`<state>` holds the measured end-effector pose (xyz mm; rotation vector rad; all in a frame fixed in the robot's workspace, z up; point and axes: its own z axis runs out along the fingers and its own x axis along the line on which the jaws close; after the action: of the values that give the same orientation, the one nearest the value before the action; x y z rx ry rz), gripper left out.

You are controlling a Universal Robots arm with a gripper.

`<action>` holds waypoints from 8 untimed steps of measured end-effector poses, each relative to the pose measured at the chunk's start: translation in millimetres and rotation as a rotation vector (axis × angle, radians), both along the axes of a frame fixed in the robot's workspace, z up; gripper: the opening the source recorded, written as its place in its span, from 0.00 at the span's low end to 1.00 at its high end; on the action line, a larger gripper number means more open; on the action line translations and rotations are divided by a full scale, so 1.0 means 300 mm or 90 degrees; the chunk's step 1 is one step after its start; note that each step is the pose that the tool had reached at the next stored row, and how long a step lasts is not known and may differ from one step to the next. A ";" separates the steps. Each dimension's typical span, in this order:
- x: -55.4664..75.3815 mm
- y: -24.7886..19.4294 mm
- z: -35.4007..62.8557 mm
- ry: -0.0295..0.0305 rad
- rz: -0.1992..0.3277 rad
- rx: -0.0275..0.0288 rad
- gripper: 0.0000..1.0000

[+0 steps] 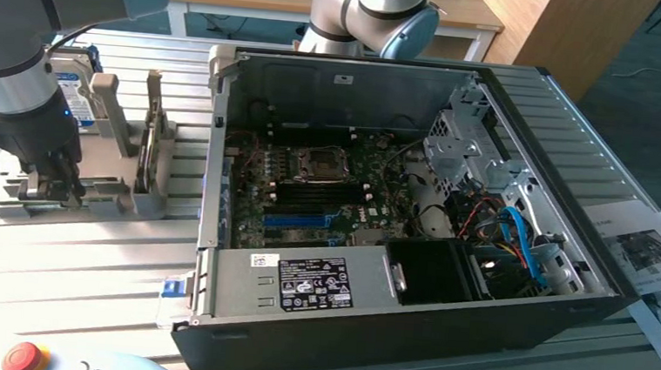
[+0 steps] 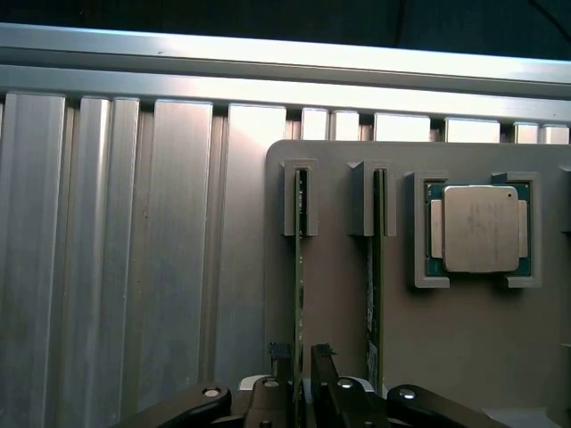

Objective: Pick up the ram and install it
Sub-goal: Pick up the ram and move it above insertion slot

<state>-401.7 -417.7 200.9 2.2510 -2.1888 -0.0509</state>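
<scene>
Ram (image 2: 299,267): thin green board seen edge-on, standing upright in a slot of the grey holder (image 2: 339,303), its far end in a grey bracket. Chips and print can't be made out from this angle. A second stick (image 2: 376,267) stands in the next slot, just beside it. A square silver-lidded processor (image 2: 481,229) sits in a recess on the same holder.

Gripper (image 2: 299,361): jaws closed, one finger (image 2: 277,352) on each side of the ram, clamped on it. In the exterior view the gripper (image 1: 54,185) is down at the holder on the ribbed metal bench (image 1: 81,255), at the exterior view's left of the open PC case (image 1: 412,352).

Writing: the black power supply label (image 1: 316,284) has white print and logos, too small to read. The white sticker (image 1: 344,79) on the case wall is also unreadable.
</scene>
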 end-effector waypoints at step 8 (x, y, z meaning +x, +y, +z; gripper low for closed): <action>0.000 0.000 0.000 0.0000 0.000 0.0000 0.21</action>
<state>-401.7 -417.7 200.8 2.2510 -2.1890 -0.0508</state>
